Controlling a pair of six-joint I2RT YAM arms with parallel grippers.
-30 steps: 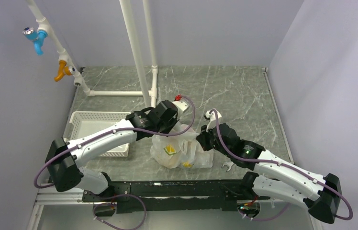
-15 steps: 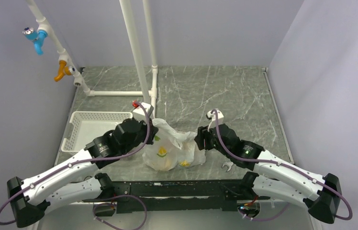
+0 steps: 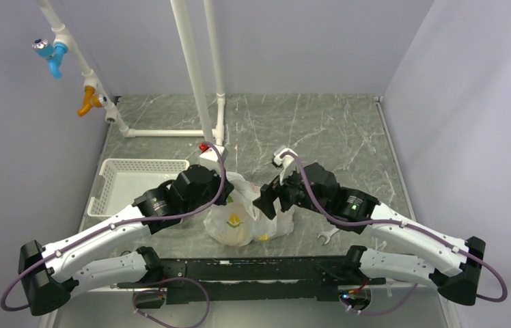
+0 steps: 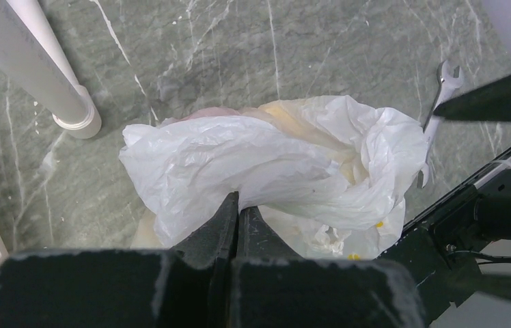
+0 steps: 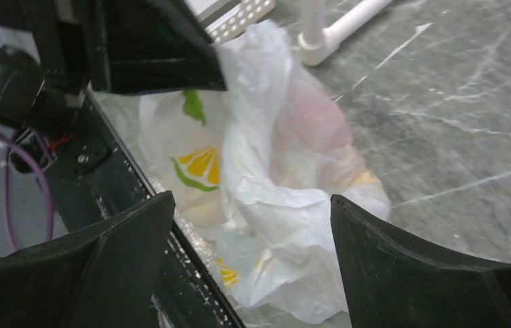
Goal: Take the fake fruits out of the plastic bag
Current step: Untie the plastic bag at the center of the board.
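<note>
From above, the thin translucent white plastic bag with yellow-green prints (image 3: 242, 219) lies on the grey-green marbled surface (image 3: 348, 137) by the near edge, long axis left-right. Left wrist: the left gripper (image 4: 239, 203) is clamped on a top fold, best held high. Right wrist: the right gripper (image 5: 249, 205), spread wide above, should take the opposite rim, not the reddish fake fruit (image 5: 311, 119) inside. Which way the mouth faces, I cannot tell.

A robotics lab cell: plain lavender walls (image 3: 321, 41) enclose the marbled table (image 3: 348, 130), with a white PVC pipe frame (image 3: 192, 68) at its far-left side.
</note>
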